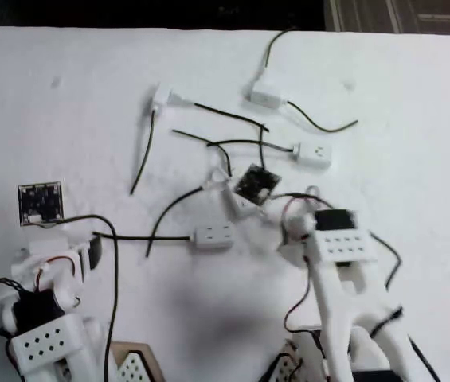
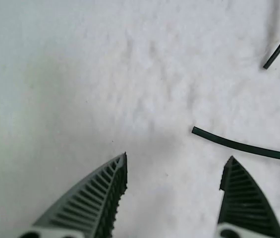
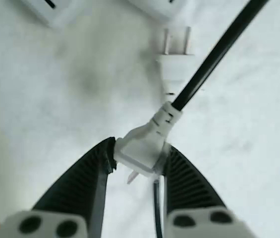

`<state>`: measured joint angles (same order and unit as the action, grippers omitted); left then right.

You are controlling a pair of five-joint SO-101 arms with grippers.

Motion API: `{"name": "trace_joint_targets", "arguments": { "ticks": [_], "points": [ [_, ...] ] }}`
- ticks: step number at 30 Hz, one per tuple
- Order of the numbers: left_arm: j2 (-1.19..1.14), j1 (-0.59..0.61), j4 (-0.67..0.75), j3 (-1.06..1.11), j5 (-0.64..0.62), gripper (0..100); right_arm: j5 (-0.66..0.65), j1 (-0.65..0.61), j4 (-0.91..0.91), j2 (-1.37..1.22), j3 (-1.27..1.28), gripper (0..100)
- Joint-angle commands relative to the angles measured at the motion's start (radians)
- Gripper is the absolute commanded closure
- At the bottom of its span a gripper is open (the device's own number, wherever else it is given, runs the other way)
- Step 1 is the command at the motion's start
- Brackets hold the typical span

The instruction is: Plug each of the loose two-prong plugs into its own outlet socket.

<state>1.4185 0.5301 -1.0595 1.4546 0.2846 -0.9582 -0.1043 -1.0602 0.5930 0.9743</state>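
The near outlet socket (image 1: 214, 235), a white block whose dark cord runs off to its left across the white counter (image 1: 65, 135), is taken as the landmark. Just beyond it and slightly to its right, the right arm (image 1: 340, 247) is stretched out, and the right jaws are closed tight on a white two-prong plug (image 3: 140, 148). The plug's body is pinched on both sides between the ribbed inner faces, and one metal prong is seen sticking out below the grip. Its black cord (image 3: 214, 54) rises steeply away from the jaws. A second plug (image 3: 175, 69) lies flat on the counter just past the tips of the right jaws, apart from them. Its two prongs point away from the jaws towards a white socket body (image 3: 50, 11) and a second socket body (image 3: 154, 4). Whether either of these is the landmark cannot be told.

Well to the left of the landmark, on the near side, the left arm (image 1: 45, 318) is folded back. The left jaws are spread wide over bare counter, with nothing held or touched between them. A dark cord end (image 2: 239, 146) lies on the counter just ahead of one tip.

Farther back and to the right of the landmark, another outlet socket (image 1: 314, 153) is seen with its face up
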Motion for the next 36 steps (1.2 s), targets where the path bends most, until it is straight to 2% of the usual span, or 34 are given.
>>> {"name": "trace_joint_targets", "arguments": {
  "ticks": [1,4,9,15,18,23,27,30,36],
  "points": [
    [0.012,0.008,0.018,-0.005,0.003,70,-0.095,0.054,-0.001,0.048,-0.023,98.1],
    [0.012,0.008,0.018,-0.005,0.003,70,-0.081,0.053,0.041,0.047,-0.003,96.4],
    [0.012,0.008,0.018,-0.005,0.003,70,0.055,0.051,0.015,0.051,-0.003,77.9],
    [0.012,0.008,0.018,-0.005,0.003,70,0.072,0.033,-0.136,0.059,-0.063,80.4],
    [0.012,0.008,0.018,-0.005,0.003,70,0.190,0.033,-0.174,0.050,-0.110,80.4],
    [0.012,0.008,0.018,-0.005,0.003,70,0.310,-0.002,-0.124,0.035,-0.117,80.5],
    [0.012,0.008,0.018,-0.005,0.003,70,0.388,-0.024,-0.018,-0.084,-0.129,80.5],
    [0.012,0.008,0.018,-0.005,0.003,70,0.422,0.001,0.042,-0.226,-0.183,80.5],
    [0.012,0.008,0.018,-0.005,0.003,70,0.431,0.074,0.030,-0.487,-0.344,80.5]
  ]
}}
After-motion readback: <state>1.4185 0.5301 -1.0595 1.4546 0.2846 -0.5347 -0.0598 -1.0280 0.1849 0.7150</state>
